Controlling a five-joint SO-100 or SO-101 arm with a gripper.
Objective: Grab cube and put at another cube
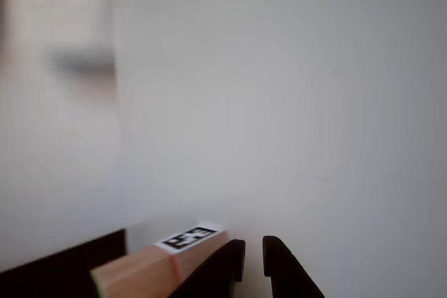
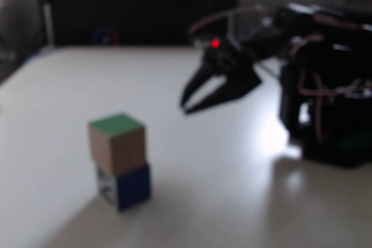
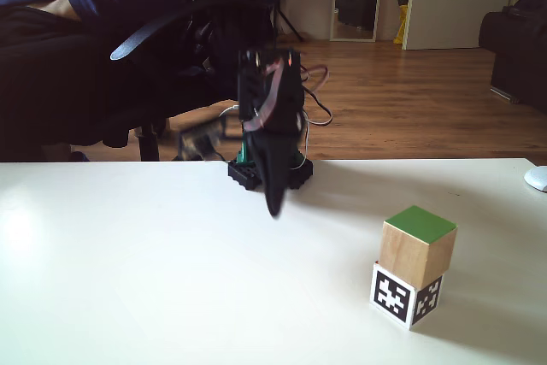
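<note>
The cube [image 2: 117,140], wooden with a green top, sits stacked on another cube [image 2: 132,186], which shows a blue face and a black-and-white marker. Both fixed views show this stack, with the cube [image 3: 416,245] above another cube [image 3: 394,293]. My gripper [image 2: 186,106] hangs above the table to the right of the stack and well apart from it, nearly closed and holding nothing. It points down in front of the arm's base [image 3: 272,170]. In the other view the stack appears tilted at the bottom left, with the marker [image 1: 188,238] just left of my fingertips [image 1: 236,250].
The arm's base and cables [image 2: 325,103] stand at the table's right side in a fixed view, with a black case [image 2: 139,10] along the far edge. A seated person in dark clothes [image 3: 102,32] is behind the table. A white object [image 3: 538,179] lies at the right edge.
</note>
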